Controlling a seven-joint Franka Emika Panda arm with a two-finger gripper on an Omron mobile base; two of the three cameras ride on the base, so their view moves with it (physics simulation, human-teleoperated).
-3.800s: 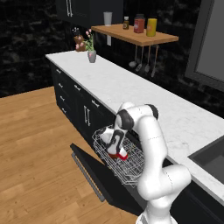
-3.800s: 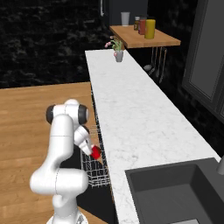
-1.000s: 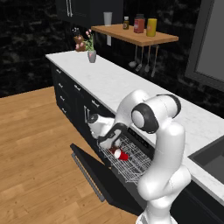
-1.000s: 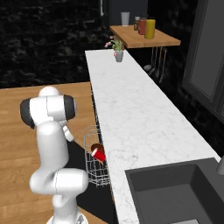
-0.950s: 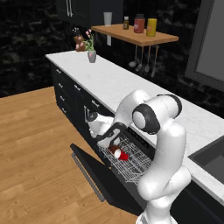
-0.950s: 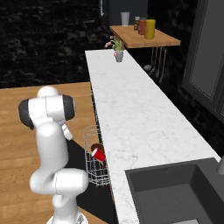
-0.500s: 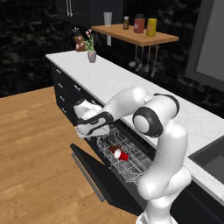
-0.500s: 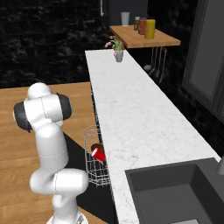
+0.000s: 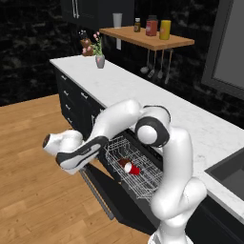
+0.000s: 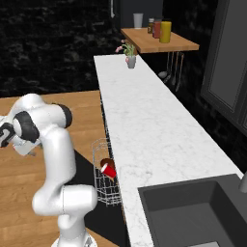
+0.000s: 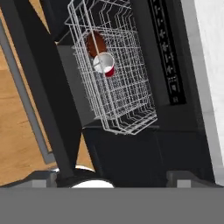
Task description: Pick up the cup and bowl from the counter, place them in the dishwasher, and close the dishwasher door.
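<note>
While the arm is reaching out low over the wooden floor, you are looking at a hand that is sitting well away from the load. In the left base view the gripper is hanging at the far left, out past the front edge of the dishwasher door, which is partly open and slanting, its grey bar handle running along the outer edge. The fingers are spread wide apart: the tips are too small and dark there, but the hand view is showing them at its bottom edge. Nothing is visibly held.

The cup is lying on its side in the white wire rack, which is standing pulled out over the door. The bowl is resting just beside the cup, touching or nearly touching it, on the side toward the far end of the rack. Both are sitting well apart from the gripper, to its right and slightly lower in the left base view, with the forearm passing between.

In the hand view you are seeing the cup with its pale mouth facing the camera and the bowl just above it, both inside the rack. The right base view is showing the cup and bowl beside the edge of the counter.
</note>
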